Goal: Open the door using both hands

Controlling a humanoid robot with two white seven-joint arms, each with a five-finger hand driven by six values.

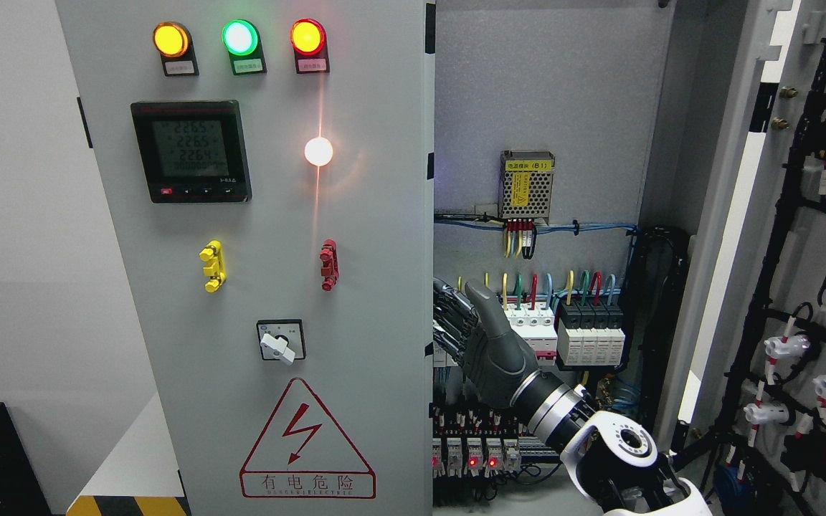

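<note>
A tall grey electrical cabinet fills the view. Its left door [277, 287] is closed and carries three lit indicator lamps [239, 37] (amber, green, red), a digital meter [191, 150], a rotary switch [281, 340] and a red lightning warning triangle [307, 441]. The right door [800, 287] stands swung open, exposing wired breakers [563, 326]. The right hand [481, 333] reaches in from lower right, its fingers [450, 315] curled around the left door's inner edge.
</note>
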